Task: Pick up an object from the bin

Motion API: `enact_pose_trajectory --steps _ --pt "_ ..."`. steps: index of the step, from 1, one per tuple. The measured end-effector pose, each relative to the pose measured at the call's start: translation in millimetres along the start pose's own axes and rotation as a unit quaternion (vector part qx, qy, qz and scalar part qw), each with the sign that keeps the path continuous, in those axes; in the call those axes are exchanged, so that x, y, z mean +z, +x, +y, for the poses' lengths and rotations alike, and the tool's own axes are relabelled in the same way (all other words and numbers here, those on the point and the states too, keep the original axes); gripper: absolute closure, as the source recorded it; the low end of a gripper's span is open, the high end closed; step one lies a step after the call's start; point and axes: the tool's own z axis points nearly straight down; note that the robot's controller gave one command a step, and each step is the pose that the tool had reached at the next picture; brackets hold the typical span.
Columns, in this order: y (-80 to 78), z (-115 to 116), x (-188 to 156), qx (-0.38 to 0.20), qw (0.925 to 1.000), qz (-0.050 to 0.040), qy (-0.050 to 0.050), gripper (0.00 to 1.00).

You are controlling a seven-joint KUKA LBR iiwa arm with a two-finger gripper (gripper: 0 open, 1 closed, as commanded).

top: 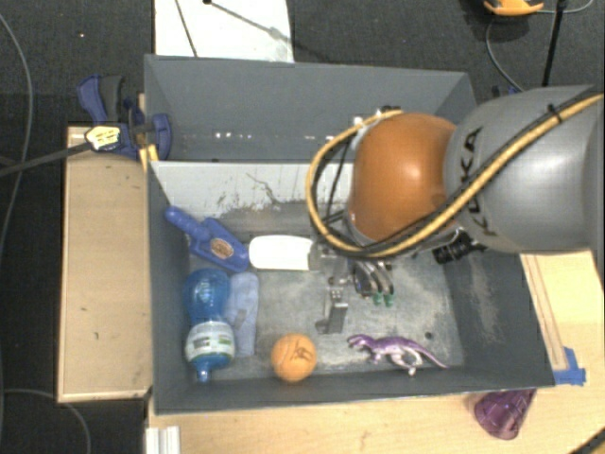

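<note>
Bin, left side: blue water bottle lies along the left wall, with a blue handled tool behind it. A pale blue translucent piece sits right against the bottle. White oblong block centre-left, toward the back. Orange ball by the front wall. Gripper hangs low over bare floor, just right of the ball and below the white block. Nothing visibly in it; open or closed, cannot tell. Purple toy lizard lies to its right, along the front wall. Judgement: no target committed; ball and lizard are nearest. The ball likely rolls, so centre over it and close across its middle. The lizard is thin, so grip across the body, not the tail.
</note>
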Motion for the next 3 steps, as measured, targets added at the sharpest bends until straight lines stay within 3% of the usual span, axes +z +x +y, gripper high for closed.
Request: enact_pose_trajectory --steps 1,2,3 --pt "-1.5 -0.5 -4.5 0.002 1.0000 -0.0039 -0.001 0.00" --pt "5.5 2.0 8.4 -0.046 0.9989 -0.0075 0.000 0.00" --pt "24.1 2.7 57.3 -0.177 0.9842 -0.0053 0.000 0.00"
